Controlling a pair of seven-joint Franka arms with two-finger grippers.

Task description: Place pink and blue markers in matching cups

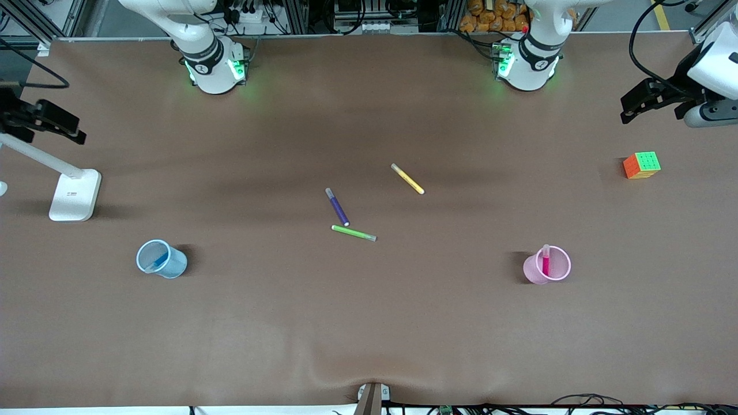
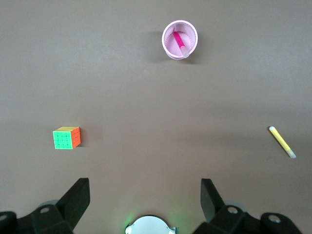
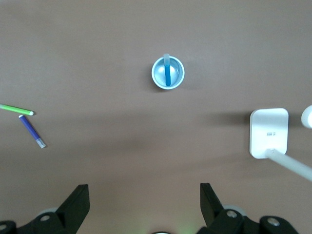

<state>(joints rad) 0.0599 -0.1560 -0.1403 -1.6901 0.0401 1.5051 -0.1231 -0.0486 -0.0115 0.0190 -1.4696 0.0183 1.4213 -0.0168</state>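
The fingers of both grippers stand wide apart and hold nothing. The left gripper (image 2: 145, 195) hangs high over the left arm's end of the table, and the right gripper (image 3: 145, 197) hangs high over the right arm's end. The pink marker (image 1: 545, 260) stands tilted inside the pink cup (image 1: 548, 265), with its pale tip leaning on the rim. The blue marker (image 1: 157, 262) leans inside the blue cup (image 1: 161, 259) the same way. So I think both markers are home and the job looks done. The next move only needs the arms to wait away from the cups, so nothing gets knocked over. A purple pen (image 1: 337, 206), a green pen (image 1: 353, 233) and a yellow pen (image 1: 407, 178) lie in the middle of the table and should stay there. A colour cube (image 1: 642, 165) sits near the left arm's end, and a white stand (image 1: 74, 195) sits near the right arm's end. In the front view the grippers are partly cut off at the edges. The low ends of both markers are hard to see through the cups.
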